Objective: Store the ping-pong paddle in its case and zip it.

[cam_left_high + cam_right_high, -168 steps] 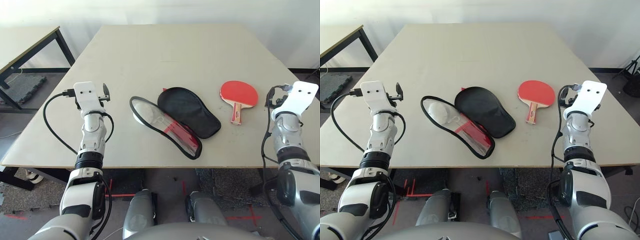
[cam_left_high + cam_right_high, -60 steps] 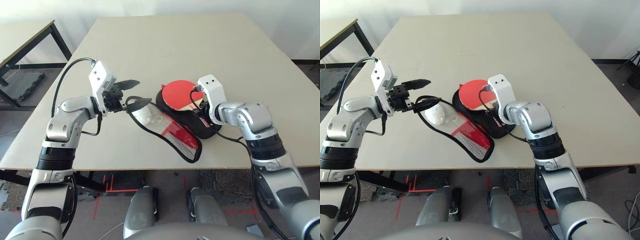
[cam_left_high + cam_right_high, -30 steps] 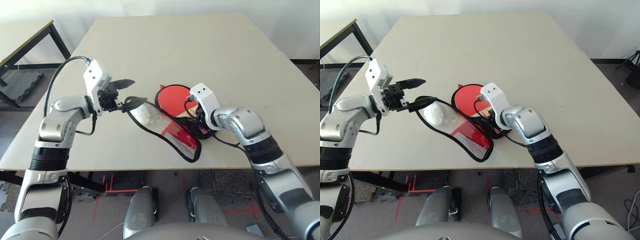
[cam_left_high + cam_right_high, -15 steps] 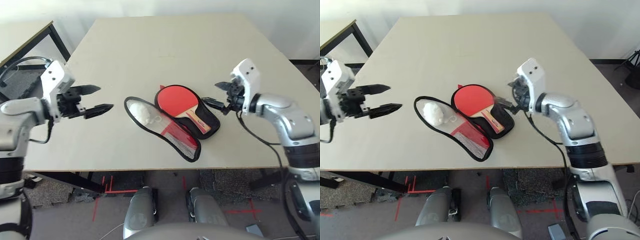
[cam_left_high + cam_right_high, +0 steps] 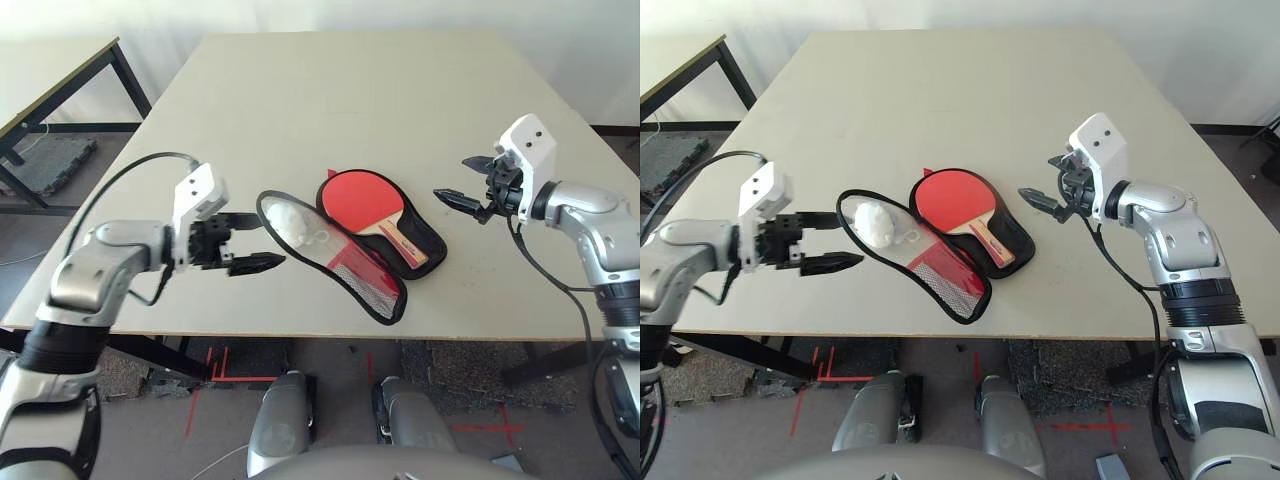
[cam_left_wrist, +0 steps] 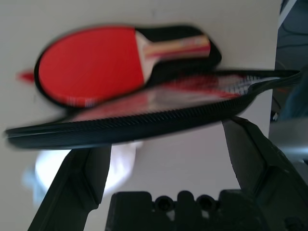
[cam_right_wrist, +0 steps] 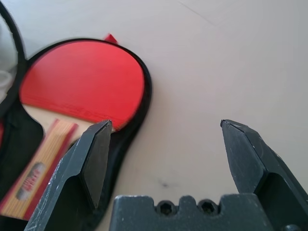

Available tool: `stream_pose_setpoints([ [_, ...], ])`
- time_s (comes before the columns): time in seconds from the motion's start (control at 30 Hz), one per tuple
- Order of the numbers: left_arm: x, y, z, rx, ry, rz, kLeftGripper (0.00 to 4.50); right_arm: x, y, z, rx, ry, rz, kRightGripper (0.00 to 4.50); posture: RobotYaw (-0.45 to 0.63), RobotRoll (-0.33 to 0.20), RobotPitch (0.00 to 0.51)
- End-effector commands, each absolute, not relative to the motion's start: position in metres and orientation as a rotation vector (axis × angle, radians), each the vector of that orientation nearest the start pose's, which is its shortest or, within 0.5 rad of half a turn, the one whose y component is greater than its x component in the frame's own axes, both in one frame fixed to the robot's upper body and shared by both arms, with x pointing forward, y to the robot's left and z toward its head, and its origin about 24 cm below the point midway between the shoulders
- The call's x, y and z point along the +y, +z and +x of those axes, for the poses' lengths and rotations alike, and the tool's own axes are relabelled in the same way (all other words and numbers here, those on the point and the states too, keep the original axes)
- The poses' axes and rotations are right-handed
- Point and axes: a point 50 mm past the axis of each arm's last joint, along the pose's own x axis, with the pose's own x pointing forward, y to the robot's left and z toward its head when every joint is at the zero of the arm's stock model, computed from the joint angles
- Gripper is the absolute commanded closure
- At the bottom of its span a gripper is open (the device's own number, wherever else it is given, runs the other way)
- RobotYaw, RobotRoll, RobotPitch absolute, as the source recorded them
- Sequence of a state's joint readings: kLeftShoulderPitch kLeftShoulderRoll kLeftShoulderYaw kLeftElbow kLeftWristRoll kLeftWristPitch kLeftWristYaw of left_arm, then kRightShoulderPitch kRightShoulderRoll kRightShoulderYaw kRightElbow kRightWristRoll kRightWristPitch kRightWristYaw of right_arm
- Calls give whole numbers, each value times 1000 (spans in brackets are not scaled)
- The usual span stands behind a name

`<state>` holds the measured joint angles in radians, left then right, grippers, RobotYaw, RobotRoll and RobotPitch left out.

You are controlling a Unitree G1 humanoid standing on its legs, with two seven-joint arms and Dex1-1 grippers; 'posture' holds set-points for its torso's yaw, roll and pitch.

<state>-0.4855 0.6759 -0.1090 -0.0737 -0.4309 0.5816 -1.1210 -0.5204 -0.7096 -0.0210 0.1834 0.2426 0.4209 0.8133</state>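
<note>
The red-faced ping-pong paddle with its pale wooden handle lay in the black half of the soft, floppy zip-rimmed case, whose limp mesh flap (best pinched by its stiffer rim) sprawled left between the empty, wide-open left gripper and right gripper.

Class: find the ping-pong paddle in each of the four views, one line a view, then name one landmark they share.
Left eye view: paddle at centre, lying on the black half of the open case.
Right eye view: centre, same place.
Left wrist view: upper part, beyond the case's raised flap.
Right wrist view: left side.
Shared landmark: the case's black zipper rim around the red face.
</note>
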Motion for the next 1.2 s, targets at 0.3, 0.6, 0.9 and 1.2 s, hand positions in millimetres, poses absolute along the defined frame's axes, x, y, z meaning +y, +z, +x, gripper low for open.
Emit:
stream_pose_setpoints([
  [0.3, 95, 156, 340, 137, -1326, 169, 0, -267, 148, 303, 325, 606, -133, 18, 13, 0, 83],
  [0.6, 67, 157, 363, 52, -1278, 171, 0, -267, 128, 280, 488, 618, 177, 18, -18, 0, 94],
  [0.9, 113, 140, 344, 153, -1279, 200, 0, -256, 107, 280, 589, 635, 325, 18, 27, 0, 97],
  [1.2, 148, 132, 319, 234, -1232, 202, 0, -244, 96, 290, 625, 684, 361, 18, 79, 0, 102],
])
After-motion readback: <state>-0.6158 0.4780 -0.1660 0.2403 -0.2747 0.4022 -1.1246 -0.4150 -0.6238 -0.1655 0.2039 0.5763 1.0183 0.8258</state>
